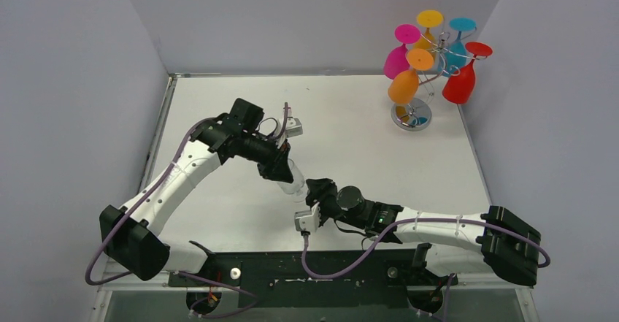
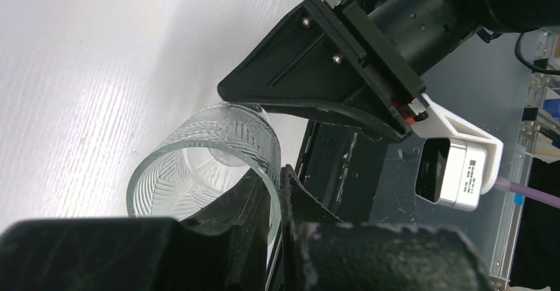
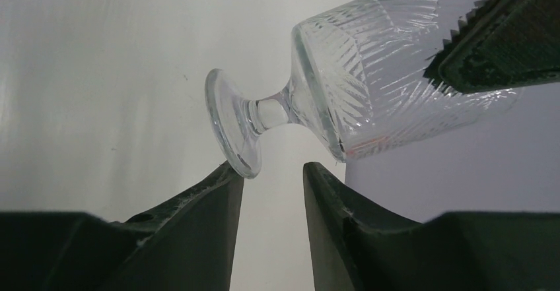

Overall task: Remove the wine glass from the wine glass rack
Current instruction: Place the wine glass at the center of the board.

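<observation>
A clear cut-glass wine glass hangs over the middle of the table, tipped on its side. My left gripper is shut on its rim. In the left wrist view one finger sits inside the bowl and the other outside, with the gripper pinching the wall. My right gripper is open just below the glass. In the right wrist view the round foot touches the left fingertip of the gripper, and the stem is above the gap. The silver wine glass rack stands at the back right.
Several coloured glasses hang upside down on the rack: pink, orange, yellow, blue and red. Grey walls close in the table on the left, back and right. The right wrist's camera is close to the left gripper.
</observation>
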Controlling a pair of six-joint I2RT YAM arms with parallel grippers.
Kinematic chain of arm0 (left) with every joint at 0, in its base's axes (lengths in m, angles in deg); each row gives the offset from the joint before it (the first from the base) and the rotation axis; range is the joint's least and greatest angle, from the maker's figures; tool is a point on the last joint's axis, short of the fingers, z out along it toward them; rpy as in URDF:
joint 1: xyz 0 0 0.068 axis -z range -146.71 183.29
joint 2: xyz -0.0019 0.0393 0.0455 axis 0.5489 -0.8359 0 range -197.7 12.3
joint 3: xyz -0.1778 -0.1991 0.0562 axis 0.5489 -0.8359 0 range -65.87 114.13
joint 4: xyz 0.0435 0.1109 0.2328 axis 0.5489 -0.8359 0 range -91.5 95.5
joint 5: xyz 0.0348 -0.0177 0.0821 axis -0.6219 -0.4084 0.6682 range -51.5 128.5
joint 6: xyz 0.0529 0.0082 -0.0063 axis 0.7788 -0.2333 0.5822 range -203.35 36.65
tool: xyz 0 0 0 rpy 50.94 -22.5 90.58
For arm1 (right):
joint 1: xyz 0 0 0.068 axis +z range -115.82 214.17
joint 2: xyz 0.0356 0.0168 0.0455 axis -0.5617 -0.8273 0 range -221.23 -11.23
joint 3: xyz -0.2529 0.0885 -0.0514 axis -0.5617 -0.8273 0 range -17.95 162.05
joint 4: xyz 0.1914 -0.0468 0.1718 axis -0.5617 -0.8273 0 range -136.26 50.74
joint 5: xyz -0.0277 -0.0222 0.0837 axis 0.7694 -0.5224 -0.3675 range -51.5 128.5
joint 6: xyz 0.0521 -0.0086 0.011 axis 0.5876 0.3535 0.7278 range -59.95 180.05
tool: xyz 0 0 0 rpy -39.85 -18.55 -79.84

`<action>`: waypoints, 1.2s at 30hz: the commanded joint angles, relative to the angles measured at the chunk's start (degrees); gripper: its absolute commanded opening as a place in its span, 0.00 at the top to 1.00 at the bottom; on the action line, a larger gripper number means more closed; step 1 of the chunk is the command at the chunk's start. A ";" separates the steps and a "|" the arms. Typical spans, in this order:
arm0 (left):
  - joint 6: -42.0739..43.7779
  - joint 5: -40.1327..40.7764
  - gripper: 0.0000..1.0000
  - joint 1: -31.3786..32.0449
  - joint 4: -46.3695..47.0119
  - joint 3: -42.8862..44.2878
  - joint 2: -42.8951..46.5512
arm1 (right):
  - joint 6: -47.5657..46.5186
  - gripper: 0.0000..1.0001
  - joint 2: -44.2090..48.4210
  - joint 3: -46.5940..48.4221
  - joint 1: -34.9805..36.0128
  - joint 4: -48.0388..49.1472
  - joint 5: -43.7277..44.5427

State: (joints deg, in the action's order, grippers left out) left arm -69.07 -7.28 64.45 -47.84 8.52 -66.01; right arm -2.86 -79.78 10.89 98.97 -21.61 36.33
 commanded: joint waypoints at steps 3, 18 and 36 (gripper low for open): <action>-3.22 9.82 1.00 0.40 3.38 -0.16 2.23 | 1.93 0.60 3.51 -0.66 -0.53 9.88 3.54; -15.91 34.77 1.00 -5.26 17.73 -5.75 4.61 | 19.78 0.40 8.18 -2.31 -0.61 16.52 16.90; -26.88 45.34 1.00 -12.64 21.34 -3.02 -10.83 | 88.79 0.04 0.74 20.36 -10.99 -20.65 35.30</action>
State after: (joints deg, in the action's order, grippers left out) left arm -93.98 37.00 51.47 -30.90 1.90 -76.80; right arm 63.01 -76.07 23.76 93.61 -25.80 71.91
